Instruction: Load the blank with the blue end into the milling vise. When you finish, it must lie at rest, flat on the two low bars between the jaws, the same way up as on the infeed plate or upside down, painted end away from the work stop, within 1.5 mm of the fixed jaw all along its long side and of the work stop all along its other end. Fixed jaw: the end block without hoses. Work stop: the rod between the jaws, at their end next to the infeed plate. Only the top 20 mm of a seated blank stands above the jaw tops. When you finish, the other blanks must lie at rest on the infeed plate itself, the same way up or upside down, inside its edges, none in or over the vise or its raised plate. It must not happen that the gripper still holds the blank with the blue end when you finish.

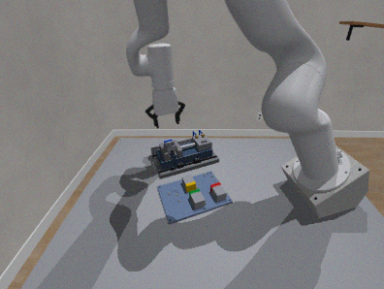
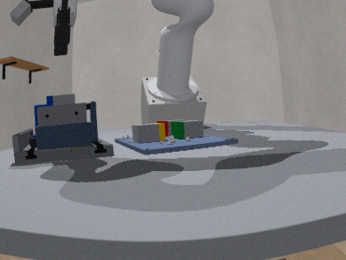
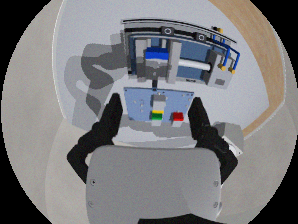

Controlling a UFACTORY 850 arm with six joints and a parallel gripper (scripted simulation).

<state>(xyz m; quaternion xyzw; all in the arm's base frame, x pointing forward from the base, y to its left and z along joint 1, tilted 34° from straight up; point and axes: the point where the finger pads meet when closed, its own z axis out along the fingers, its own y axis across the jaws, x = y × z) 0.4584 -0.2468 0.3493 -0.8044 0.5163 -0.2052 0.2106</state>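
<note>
The blank with the blue end (image 1: 168, 143) sits in the milling vise (image 1: 184, 154) between the jaws, at the end away from the hoses. Its top stands above the jaw tops in the exterior view (image 2: 58, 100). In the wrist view its blue end (image 3: 157, 55) points away from the infeed plate. I cannot tell how close it lies to the fixed jaw or the work stop. My gripper (image 1: 166, 117) hangs high above the vise, open and empty; it also shows in the exterior view (image 2: 61, 41) and the wrist view (image 3: 154, 119).
The blue infeed plate in front of the vise holds three blanks: yellow-ended (image 1: 189, 184), green-ended (image 1: 196, 199) and red-ended (image 1: 217, 191). The arm's base (image 1: 325, 181) stands to the right. A wall shelf (image 1: 361, 24) is at the far right.
</note>
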